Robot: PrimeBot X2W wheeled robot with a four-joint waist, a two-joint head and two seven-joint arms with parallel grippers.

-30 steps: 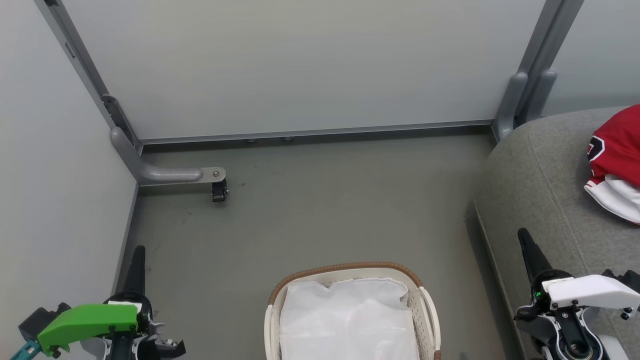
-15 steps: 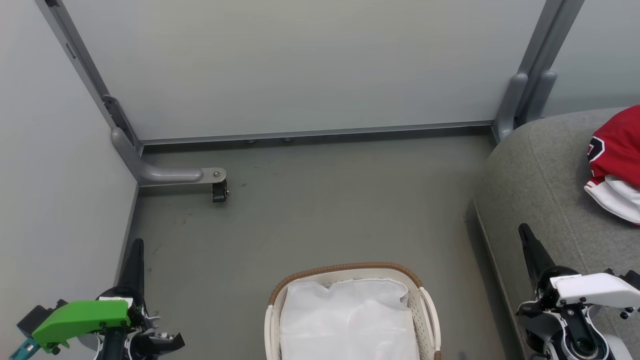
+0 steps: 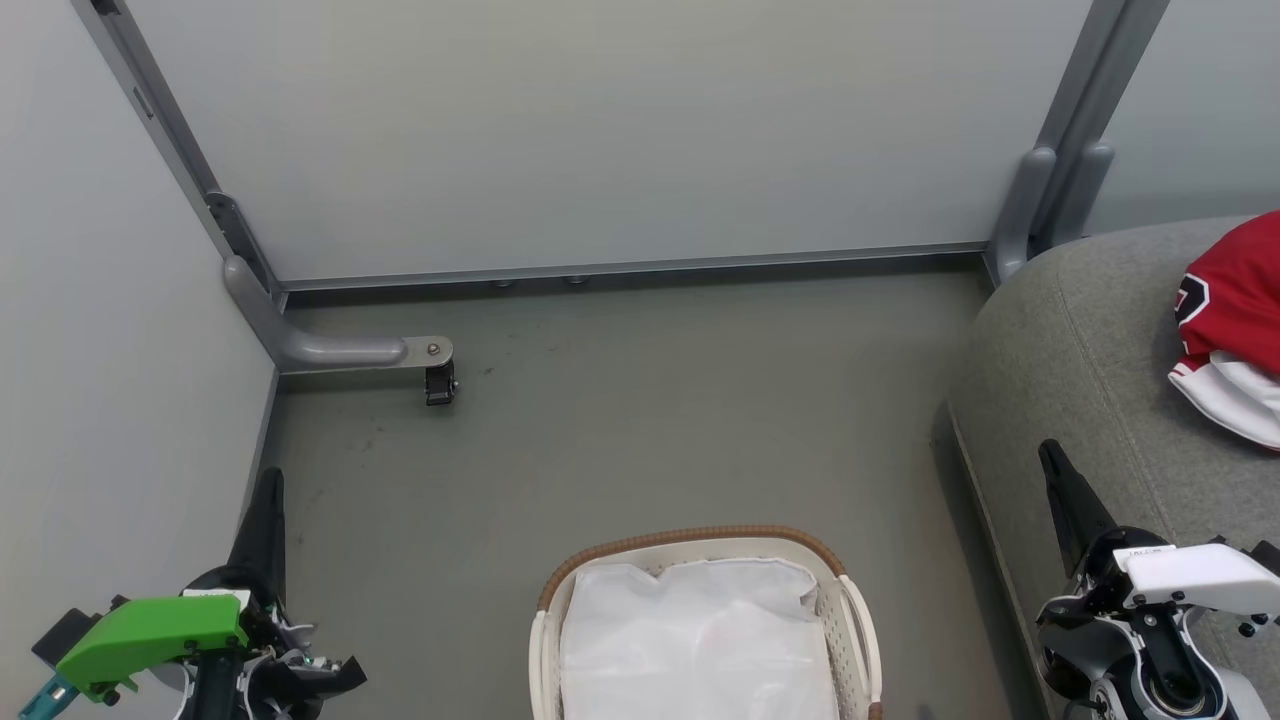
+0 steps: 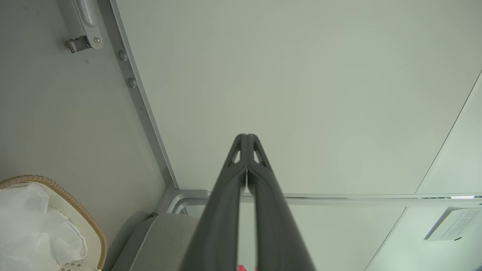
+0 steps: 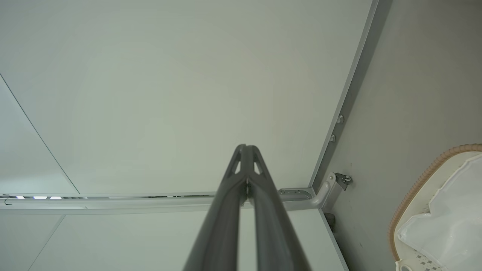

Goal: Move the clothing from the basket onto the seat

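The white perforated basket with its brown rim stands on the floor at the bottom centre, holding a glossy white sheet. A red jersey with white trim lies on the grey seat at the right edge. My left gripper is shut and empty at the lower left, pointing at the wall; the left wrist view has its fingertips pressed together. My right gripper is shut and empty beside the seat's front edge, its fingertips meeting in the right wrist view.
Pale partition panels close the back and left. A grey metal foot with a small black caster juts from the left corner. Bare grey floor lies between the basket and the back panel.
Both arms have drawn slightly up and outward in the head view. The basket, sheet and jersey have not moved.
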